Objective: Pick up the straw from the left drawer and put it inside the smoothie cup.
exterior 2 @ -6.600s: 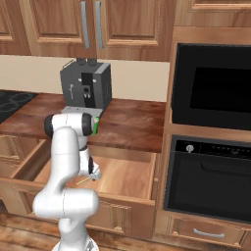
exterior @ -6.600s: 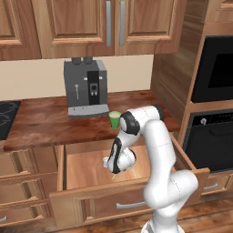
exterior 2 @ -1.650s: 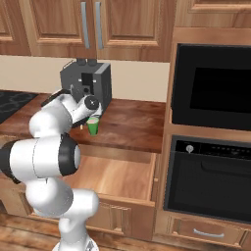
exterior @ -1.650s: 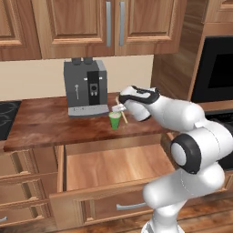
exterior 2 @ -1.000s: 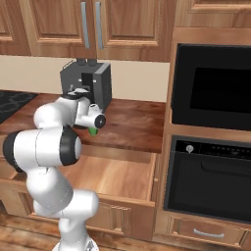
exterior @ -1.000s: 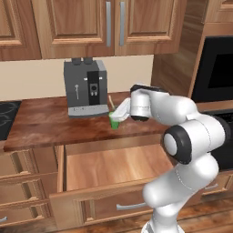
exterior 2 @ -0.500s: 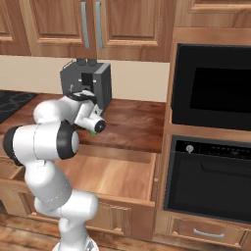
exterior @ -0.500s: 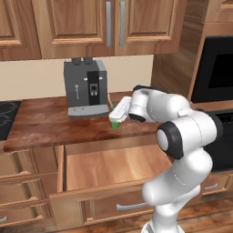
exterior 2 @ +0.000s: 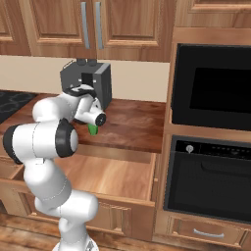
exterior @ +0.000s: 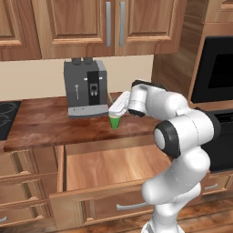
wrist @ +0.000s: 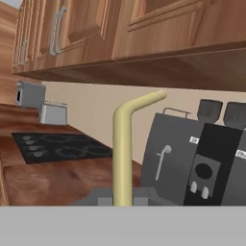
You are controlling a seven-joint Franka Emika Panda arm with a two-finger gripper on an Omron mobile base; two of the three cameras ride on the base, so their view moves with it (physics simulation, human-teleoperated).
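Note:
My gripper (exterior: 114,109) is shut on the straw (wrist: 122,158), a thin pale yellow stick whose bent end (wrist: 144,101) points up and to the right in the hand view. The hand lies sideways just above the small green smoothie cup (exterior: 114,122), which stands on the counter in front of the coffee machine. The straw (exterior: 109,97) sticks up and left from the fingers. Its lower end is hidden, so I cannot tell whether it reaches into the cup. In the right base view the cup (exterior 2: 92,129) peeks out from behind my wrist. Below the counter the left drawer (exterior: 109,166) stands pulled open.
A grey coffee machine (exterior: 85,88) stands close behind the cup, and looms at the right of the hand view (wrist: 202,158). A black cooktop (wrist: 57,146) and a toaster (wrist: 53,114) lie farther left. The wall ovens (exterior 2: 211,147) are on the right, with cabinets overhead.
The hand has risen slightly, from in front of the cup's rim to just above it, carrying the straw. The cup and drawer have not moved.

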